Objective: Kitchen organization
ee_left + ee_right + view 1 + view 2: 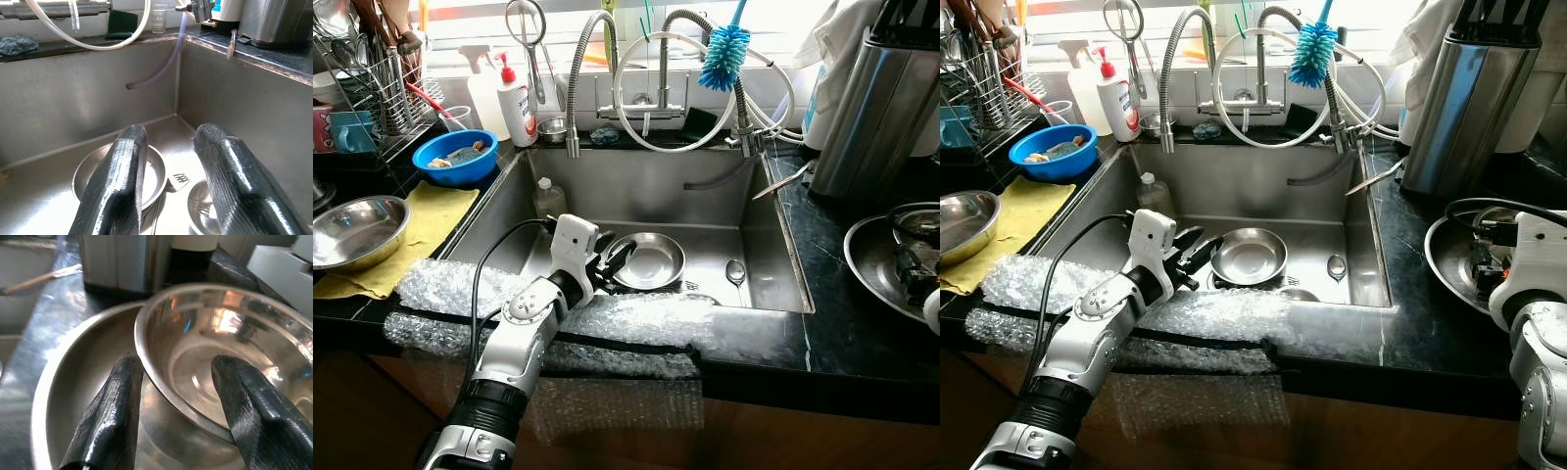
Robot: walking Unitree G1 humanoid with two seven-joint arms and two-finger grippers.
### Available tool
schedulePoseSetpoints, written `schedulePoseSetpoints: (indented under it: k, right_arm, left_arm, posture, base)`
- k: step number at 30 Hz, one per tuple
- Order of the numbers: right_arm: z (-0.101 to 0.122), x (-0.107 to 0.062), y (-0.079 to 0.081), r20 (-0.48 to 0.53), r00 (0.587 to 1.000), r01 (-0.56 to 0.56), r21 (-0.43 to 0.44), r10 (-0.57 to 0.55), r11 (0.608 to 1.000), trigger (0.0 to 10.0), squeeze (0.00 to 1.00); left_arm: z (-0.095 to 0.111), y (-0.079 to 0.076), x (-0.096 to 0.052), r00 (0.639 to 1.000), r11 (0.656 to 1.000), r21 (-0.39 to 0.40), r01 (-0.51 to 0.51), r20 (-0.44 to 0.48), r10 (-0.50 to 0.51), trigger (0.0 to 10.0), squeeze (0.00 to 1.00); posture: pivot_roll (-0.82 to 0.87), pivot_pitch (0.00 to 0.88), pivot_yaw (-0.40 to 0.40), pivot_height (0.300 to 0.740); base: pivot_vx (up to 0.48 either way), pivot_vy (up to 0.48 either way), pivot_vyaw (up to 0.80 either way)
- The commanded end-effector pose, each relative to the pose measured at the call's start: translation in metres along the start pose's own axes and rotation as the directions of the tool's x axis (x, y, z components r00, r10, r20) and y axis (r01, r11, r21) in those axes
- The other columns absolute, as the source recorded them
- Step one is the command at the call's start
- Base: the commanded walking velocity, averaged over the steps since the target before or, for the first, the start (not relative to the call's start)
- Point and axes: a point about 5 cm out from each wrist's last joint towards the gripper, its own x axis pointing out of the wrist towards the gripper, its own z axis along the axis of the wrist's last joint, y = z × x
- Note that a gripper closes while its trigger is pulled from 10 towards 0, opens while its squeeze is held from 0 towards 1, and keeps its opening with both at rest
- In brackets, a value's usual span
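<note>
My left gripper (617, 257) reaches into the steel sink (764, 235) and stands open, with nothing between its fingers. Just beyond its fingertips a round steel plate (88, 171) lies flat on the sink floor, with a fork (178, 181) and a small steel bowl (200, 210) next to it. A spoon (735, 271) lies to the plate's right. On the right counter my right gripper (178, 362) is open over a small steel bowl (220, 333) nested in a wider steel dish (73, 391). One finger is outside the bowl's rim, the other over its inside.
Bubble wrap (607, 323) pads the sink's front edge under my left arm. A small bottle (548, 199) stands in the sink's back left corner. On the left counter are a blue bowl (455, 157), a steel bowl (352, 230) on yellow cloth, and a dish rack (372, 88). A tall steel container (862, 108) stands back right.
</note>
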Motion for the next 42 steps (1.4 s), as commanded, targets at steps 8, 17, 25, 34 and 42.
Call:
schedulePoseSetpoints:
  k: [8, 17, 25, 34, 42]
  right_arm:
    - [0.001, 0.001, -0.004, -0.011, 1.0, 0.019, -0.005, -0.019, 1.0, 10.0, 0.0]
    - [0.006, 0.002, -0.007, 0.004, 0.999, 0.032, -0.025, -0.032, 0.999, 3.3, 0.0]
    - [0.007, 0.004, -0.005, 0.008, 1.0, 0.023, -0.023, -0.023, 0.999, 0.0, 0.0]
    - [0.01, 0.005, -0.003, 0.016, 1.0, 0.011, -0.02, -0.011, 1.0, 0.0, 0.0]
    - [0.016, 0.006, 0.0, 0.049, 0.999, 0.003, -0.018, -0.002, 1.0, 0.0, 0.0]
  left_arm:
    - [-0.007, 0.0, -0.003, 0.999, 1.0, -0.004, 0.004, -0.042, -0.004, 10.0, 0.0]
    - [-0.007, 0.001, -0.003, 0.999, 1.0, -0.003, 0.0, -0.042, 0.0, 10.0, 0.0]
    - [-0.007, 0.001, -0.003, 0.999, 1.0, -0.003, -0.001, -0.043, 0.001, 10.0, 0.0]
    - [-0.008, 0.001, -0.003, 0.999, 1.0, -0.008, -0.006, -0.042, 0.005, 10.0, 0.0]
    - [-0.008, 0.002, -0.003, 0.999, 1.0, -0.011, -0.012, -0.04, 0.012, 10.0, 0.0]
  posture:
    - [-0.22, 0.001, 0.076, 0.74]
    - [-0.22, 0.0, 0.074, 0.74]
    - [-0.22, 0.0, 0.073, 0.74]
    - [-0.22, 0.0, 0.07, 0.74]
    - [-0.22, 0.0, 0.067, 0.74]
  base:
    - [0.0, 0.0, 0.0]
    - [0.0, 0.0, 0.0]
    - [0.0, 0.0, 0.0]
    - [0.0, 0.0, 0.0]
    - [0.0, 0.0, 0.0]
